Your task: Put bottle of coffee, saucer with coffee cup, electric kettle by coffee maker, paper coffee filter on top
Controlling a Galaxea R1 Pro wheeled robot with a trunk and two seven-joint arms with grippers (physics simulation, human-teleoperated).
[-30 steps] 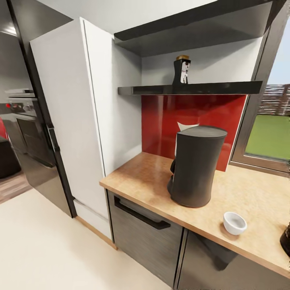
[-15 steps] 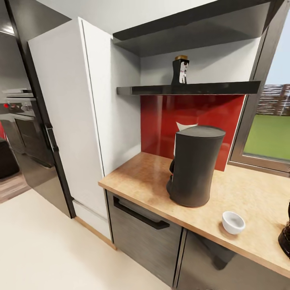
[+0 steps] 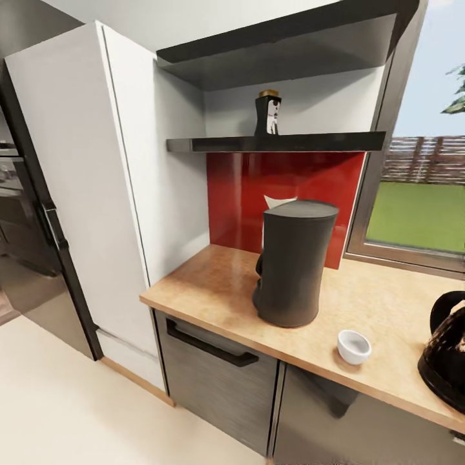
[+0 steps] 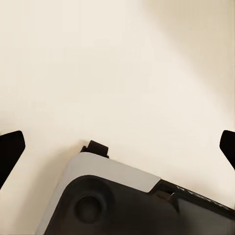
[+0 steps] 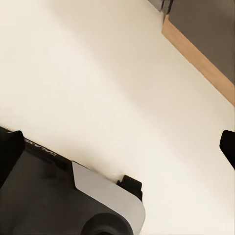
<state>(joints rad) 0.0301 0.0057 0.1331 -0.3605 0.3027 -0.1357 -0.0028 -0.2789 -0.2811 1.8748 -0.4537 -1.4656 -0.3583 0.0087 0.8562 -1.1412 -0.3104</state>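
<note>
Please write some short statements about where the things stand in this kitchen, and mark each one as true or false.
1. The small dark bottle with a tan-gold cap stands on the thin dark-grey wall shelf. True.
2. The tall dark-grey coffee maker stands on the cream floor. False: it stands on the light-brown wood-grain countertop.
3. The small white round cup is on the countertop, apart from the coffee maker. True.
4. The cup sits on a white saucer. False: it rests directly on the wood.
5. The rounded glass kettle with black handle is on the shelf beside the bottle. False: it is on the countertop, at the head view's right edge.
</note>
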